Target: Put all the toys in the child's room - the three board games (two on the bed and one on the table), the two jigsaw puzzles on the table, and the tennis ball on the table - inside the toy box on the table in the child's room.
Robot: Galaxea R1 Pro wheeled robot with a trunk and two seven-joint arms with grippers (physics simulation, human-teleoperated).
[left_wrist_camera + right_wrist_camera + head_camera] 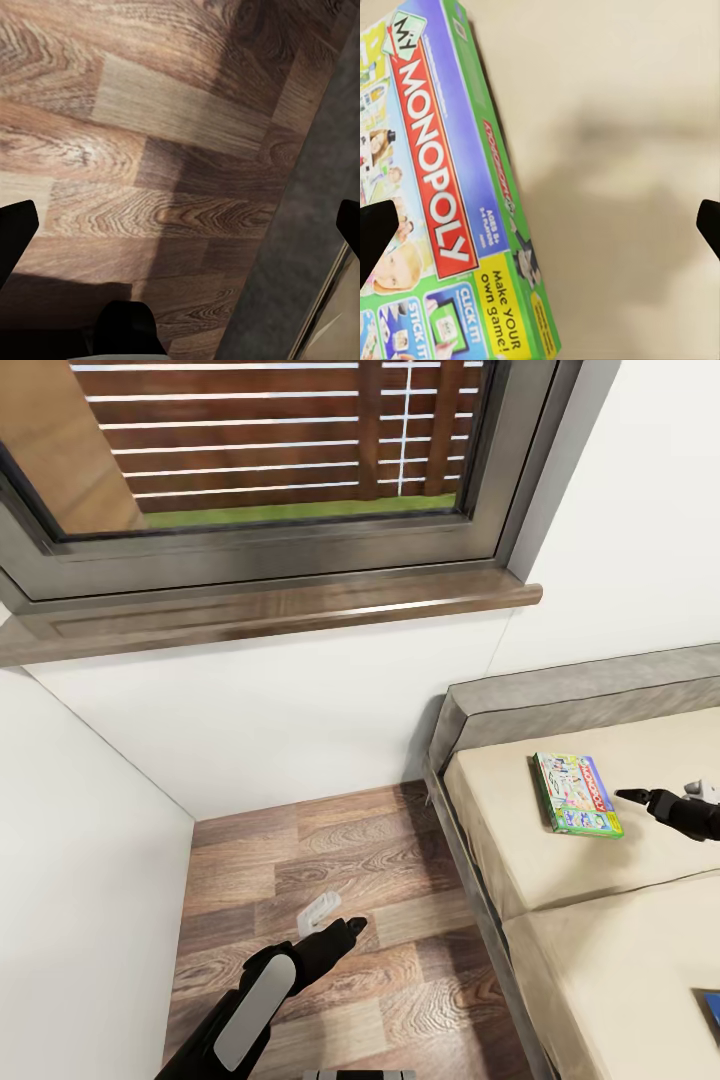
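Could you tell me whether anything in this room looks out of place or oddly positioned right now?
The Monopoly board game lies flat on the bed rather than in a toy box, skewed to the mattress edge. Another blue box corner shows at the frame's edge. The right gripper hovers beside the Monopoly box, open. Nothing looks damaged or spilled.

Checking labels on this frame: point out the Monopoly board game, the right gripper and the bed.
Monopoly board game (577, 794): head view, middle of its printed lid.
Right gripper (630, 796): head view, its dark fingertips just beside the game.
Bed (560, 870): head view, bare beige mattress below the game.
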